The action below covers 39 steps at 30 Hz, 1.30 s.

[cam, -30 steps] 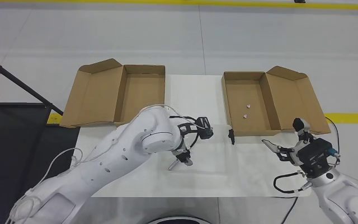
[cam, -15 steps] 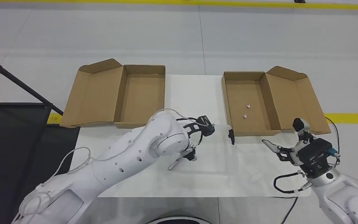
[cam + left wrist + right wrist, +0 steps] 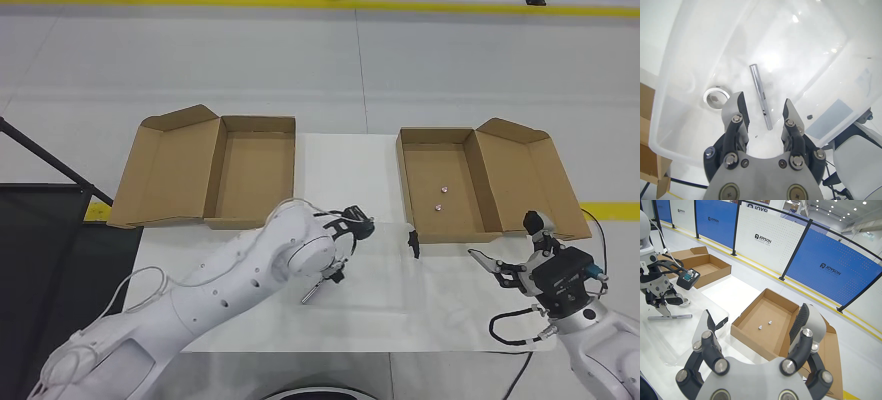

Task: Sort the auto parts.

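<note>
Left pincer (image 3: 763, 107): partly shut, jaws closing and straddling the metal rod (image 3: 761, 96) from above, apparently lined up to close across its shaft.
Rod: lies flat in the clear tray (image 3: 657, 121) on the worktop (image 3: 450, 290), not gripped; a metal ring (image 3: 716, 97) rests just beside it.
Right pincer (image 3: 756, 313): released and empty, hanging near the right box (image 3: 753, 349), likely waiting its turn.
Right box: holds 2 small bolts (image 3: 759, 327), so fasteners seem to belong there; the left box (image 3: 255, 165) sits across the worktop.
Change: within 1 second the left wrist has turned a little toward the left box, pincer staying over the rod; right arm unmoved.
</note>
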Tool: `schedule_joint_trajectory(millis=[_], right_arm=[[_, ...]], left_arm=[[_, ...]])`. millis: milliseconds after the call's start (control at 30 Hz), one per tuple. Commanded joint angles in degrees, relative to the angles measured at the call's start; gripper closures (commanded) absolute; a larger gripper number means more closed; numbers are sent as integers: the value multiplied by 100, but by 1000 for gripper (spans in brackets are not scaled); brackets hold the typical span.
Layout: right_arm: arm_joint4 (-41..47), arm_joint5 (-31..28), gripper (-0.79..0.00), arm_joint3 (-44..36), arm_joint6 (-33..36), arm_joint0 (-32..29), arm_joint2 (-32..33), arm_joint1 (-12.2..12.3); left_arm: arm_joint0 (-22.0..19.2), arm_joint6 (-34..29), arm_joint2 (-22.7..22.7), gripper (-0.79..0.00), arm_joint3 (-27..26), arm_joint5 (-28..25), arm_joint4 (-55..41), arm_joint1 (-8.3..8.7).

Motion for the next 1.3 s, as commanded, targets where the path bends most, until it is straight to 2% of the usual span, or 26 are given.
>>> schedule_joint_trajectory(millis=[0,100,433,500,533,933,1267], right_arm=[[0,0,-785,0,-2,-2,1,0],[0,0,-785,0,-2,-2,1,0],[0,0,-785,0,-2,-2,1,0],[0,0,-785,0,-2,-2,1,0],[0,0,-785,0,-2,-2,1,0],[0,0,-785,0,-2,-2,1,0],[0,0,-785,0,-2,-2,1,0]], left_arm=[[44,-59,14,-419,-19,85,45,-5],[109,-120,62,-440,-25,246,225,-19],[204,-51,46,-471,232,237,259,-79],[227,-20,30,-397,308,179,203,-94],[231,-12,27,-391,337,166,199,-97],[252,-41,27,-385,655,68,154,-182],[276,-2,3,-348,845,-24,83,-246]])
